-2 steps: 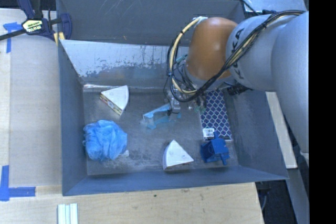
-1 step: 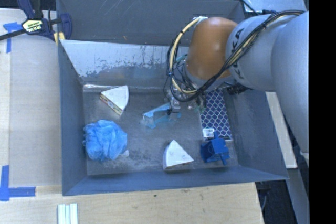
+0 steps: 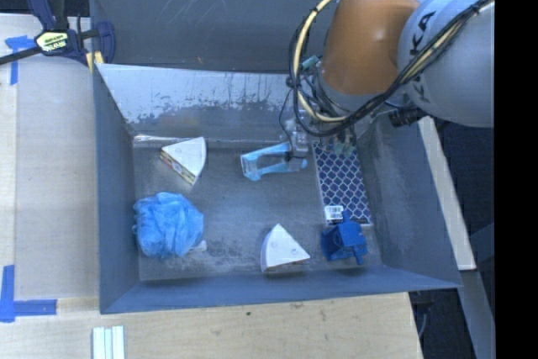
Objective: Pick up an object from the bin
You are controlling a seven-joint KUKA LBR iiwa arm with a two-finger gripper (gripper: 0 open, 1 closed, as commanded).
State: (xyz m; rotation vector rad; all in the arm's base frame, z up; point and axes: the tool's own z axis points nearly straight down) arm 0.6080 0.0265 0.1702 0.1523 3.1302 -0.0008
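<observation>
Grey metal bin (image 3: 113,181), contents noted left to right.

- **Front left:** a crumpled bright-blue soft bundle (image 3: 168,224), cloth or mesh by its look.
- **Behind it:** a cream wedge-shaped block (image 3: 187,155), matt and hard-edged.
- **Centre rear:** a pale-blue translucent plastic piece (image 3: 267,162), elongated, lying on the bin floor. Its right end sits at the pincer (image 3: 296,149). Whether the pincer is apart, together or clamped cannot be told. The piece is judged light, stiff and smooth, so likely slippery. It is best taken across its narrow width.
- **Front centre:** a white wedge-shaped block (image 3: 282,248).
- **Right:** a flat blue-and-white lattice-patterned strip (image 3: 343,181), with a small dark-blue plastic block (image 3: 345,241) at its near end.
</observation>
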